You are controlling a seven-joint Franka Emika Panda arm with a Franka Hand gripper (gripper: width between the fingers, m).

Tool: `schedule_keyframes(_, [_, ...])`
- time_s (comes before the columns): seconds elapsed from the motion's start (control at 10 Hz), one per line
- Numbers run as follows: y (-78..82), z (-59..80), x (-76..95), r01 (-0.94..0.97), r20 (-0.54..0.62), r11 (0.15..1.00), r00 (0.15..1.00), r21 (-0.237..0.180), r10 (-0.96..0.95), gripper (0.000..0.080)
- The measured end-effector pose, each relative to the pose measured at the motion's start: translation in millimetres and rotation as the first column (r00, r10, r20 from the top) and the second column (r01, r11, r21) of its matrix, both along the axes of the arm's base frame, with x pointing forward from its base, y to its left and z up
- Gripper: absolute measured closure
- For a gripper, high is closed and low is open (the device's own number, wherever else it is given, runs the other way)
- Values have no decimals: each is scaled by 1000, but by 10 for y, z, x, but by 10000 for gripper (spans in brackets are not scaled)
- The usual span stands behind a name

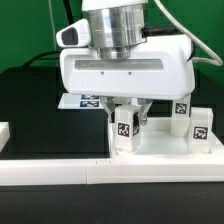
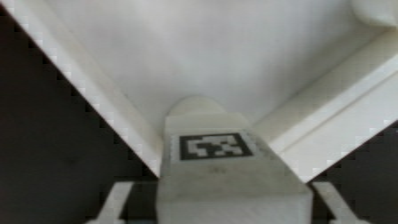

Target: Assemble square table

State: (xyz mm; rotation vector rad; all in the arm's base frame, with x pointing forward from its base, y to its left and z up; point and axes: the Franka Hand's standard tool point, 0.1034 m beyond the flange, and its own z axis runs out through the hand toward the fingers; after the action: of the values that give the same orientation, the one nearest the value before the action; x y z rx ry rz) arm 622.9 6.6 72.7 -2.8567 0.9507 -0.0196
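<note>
Seen in the exterior view: large white plastic square table top with raised rim (image 1: 160,140) lying flat on the black table surface (image 1: 40,110), its near edge close against the long white border rail (image 1: 110,172) along the front. Open black surface to the exterior view's left of the top; little room between the top's near rim and the rail.

White two-finger gripper (image 1: 131,126) lowered over the top, fingers closed around a small white tagged leg block (image 1: 124,130) standing upright near the top's near corner. Two further white tagged leg blocks (image 1: 190,123) standing close together at the exterior view's right, well apart from the gripper. Thin flat white marker board (image 1: 88,99) with printed tags lying behind the arm, partly hidden by the gripper body.

Materials: smooth matte white plastic throughout; black-and-white square tags on blocks; rounded block ends.

Shown by the wrist view only: rounded leg block (image 2: 217,160) with tag face up, held between both fingers (image 2: 125,200), and the top's rim walls (image 2: 98,100) converging into a corner just beyond the block. Partly visible there: one other block and the rail. Not visible there: the remaining block and marker board.
</note>
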Motion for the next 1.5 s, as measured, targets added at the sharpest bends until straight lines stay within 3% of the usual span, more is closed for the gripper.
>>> schedule_keyframes(0.2, [14, 6, -6, 266, -30, 964, 964, 23, -265, 508])
schedule_keyframes(0.3, [42, -6, -21, 461, -64, 885, 887, 57, -458, 508])
schedule_keyframes(0.5, [42, -3, -9, 684, -137, 719, 729, 124, -670, 508])
schedule_keyframes(0.6, [68, 20, 3, 762, -170, 634, 648, 131, -743, 508])
schedule_keyframes(0.8, [83, 2, 9, 829, -185, 547, 559, 116, -808, 508])
schedule_keyframes(0.9, [77, -5, 6, 819, -181, 562, 574, 118, -799, 508])
schedule_keyframes(1.0, [79, -9, 6, 814, -179, 569, 581, 118, -794, 406])
schedule_keyframes(1.1, [73, -53, 9, 661, -117, 742, 750, 110, -651, 268])
schedule_keyframes(1.2, [70, -83, -6, 452, -60, 886, 892, 99, -448, 187])
schedule_keyframes(1.5, [48, -87, -11, 182, 1, 979, 983, 86, -183, 152])
